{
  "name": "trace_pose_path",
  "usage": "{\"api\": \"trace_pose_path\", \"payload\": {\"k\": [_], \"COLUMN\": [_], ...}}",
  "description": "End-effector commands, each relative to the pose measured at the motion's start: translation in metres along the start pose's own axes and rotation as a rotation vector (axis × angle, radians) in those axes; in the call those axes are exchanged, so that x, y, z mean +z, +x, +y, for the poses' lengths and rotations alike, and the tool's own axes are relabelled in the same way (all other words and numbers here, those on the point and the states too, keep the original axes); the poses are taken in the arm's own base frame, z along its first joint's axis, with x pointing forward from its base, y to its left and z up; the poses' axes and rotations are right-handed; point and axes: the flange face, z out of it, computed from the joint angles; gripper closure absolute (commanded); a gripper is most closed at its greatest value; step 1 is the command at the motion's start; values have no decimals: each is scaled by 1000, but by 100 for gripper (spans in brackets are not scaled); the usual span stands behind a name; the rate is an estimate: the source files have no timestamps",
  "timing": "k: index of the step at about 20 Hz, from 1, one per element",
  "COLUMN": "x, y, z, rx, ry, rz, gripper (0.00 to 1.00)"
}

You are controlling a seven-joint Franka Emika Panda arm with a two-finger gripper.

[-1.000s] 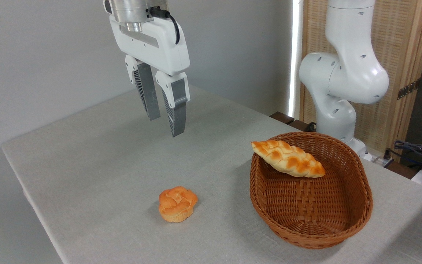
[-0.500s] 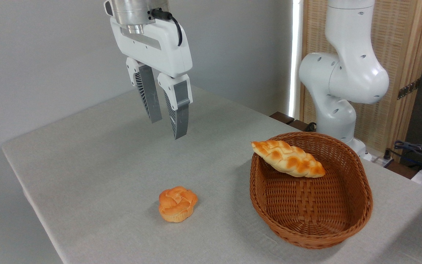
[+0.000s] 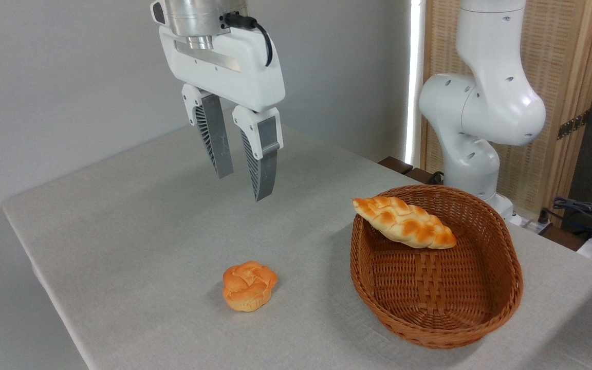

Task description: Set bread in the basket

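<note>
High above the table [image 3: 121, 216] hangs the pincer [image 3: 244, 184], fingers spread and holding nothing. Below and right of it, the bread [image 3: 404, 222] lies propped across the basket's [image 3: 501, 303] far-left rim. Below it sits a bun [image 3: 248, 285].

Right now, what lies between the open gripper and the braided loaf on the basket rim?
Nothing: in the camera view only bare grey tablecloth shows between the gripper and the long golden braided loaf, which rests across the reddish-brown wicker basket.
</note>
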Motion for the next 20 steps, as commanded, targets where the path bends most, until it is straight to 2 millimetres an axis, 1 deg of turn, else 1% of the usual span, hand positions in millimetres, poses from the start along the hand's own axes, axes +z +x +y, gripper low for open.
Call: {"api": "trace_pose_path", "payload": {"k": [1,20], "x": [-5,-6], "y": [-6,-4], "z": [-9,-6], "rx": [0,14], "ry": [3,-19], "rz": [5,29], "gripper": [0,0]}}
